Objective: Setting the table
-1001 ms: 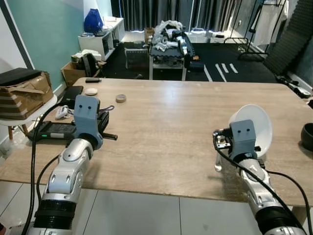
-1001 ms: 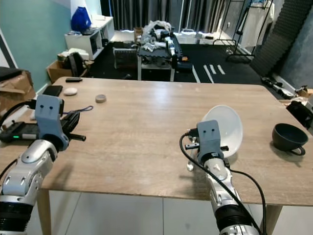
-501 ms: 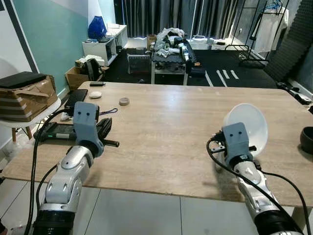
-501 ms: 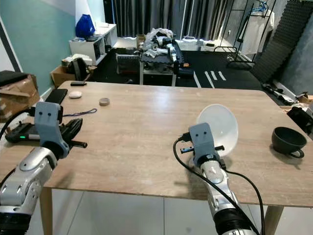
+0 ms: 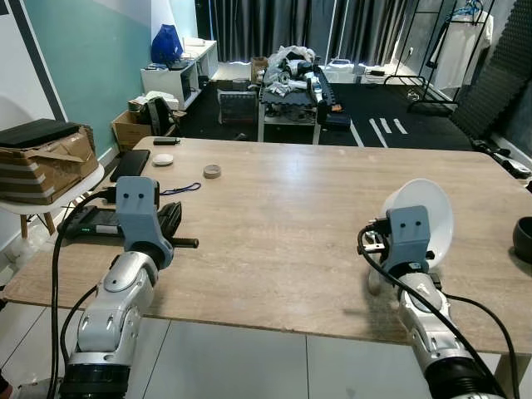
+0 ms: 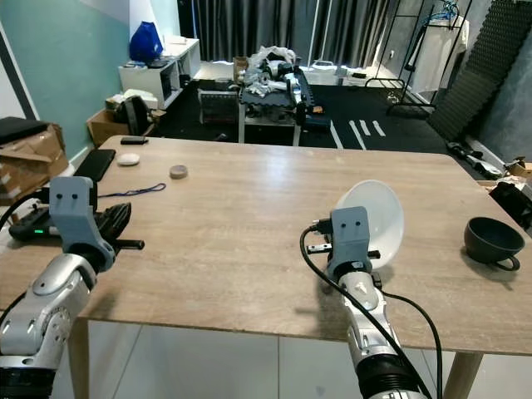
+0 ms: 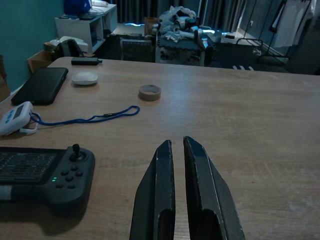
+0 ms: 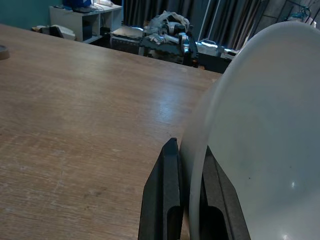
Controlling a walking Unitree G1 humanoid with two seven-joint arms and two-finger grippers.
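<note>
Your right gripper point(image 8: 184, 200) pinches the rim of the round white bowl point(image 5: 420, 216), holding it tilted on edge above the wooden table point(image 5: 283, 208) near its front right side. It looks light, stiff and smooth, so it may slip or pivot; grip the rim deeper. Your left gripper point(image 7: 179, 170), fingers nearly together, hovers empty over the table beside the dark handheld controller point(image 7: 42, 172).

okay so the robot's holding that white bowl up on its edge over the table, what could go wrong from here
The right gripper pinches only the thin rim of the white bowl, which hangs tilted on edge; it could slip or swing and knock the wooden table. The black cup sits near the table's right edge, so a wide placing move might bump it. The left gripper hovers close to the black controller and blue lanyard and may snag them.
</note>
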